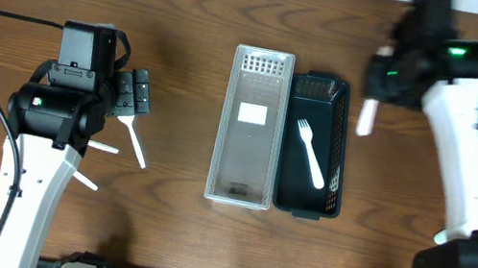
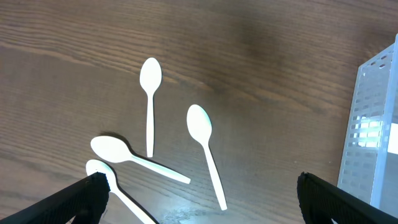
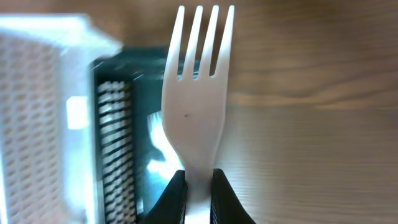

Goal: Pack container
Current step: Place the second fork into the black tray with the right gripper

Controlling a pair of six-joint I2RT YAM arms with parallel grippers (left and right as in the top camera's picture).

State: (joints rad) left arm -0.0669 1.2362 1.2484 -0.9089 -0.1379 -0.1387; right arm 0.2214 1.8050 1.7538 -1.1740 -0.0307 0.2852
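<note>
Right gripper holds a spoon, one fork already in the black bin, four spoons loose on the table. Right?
Not quite. The right gripper is shut on a fork, not a spoon: the right wrist view shows its tines. The rest stands: another fork lies in the black bin, and four spoons lie loose on the table.

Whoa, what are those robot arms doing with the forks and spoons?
They are packing plastic cutlery into bins. The right gripper is pinching a white fork by its handle, up near the black bin, where another fork already lies. The left gripper hangs open over four white spoons lying on the table. A clear bin sits right beside the black one.
</note>
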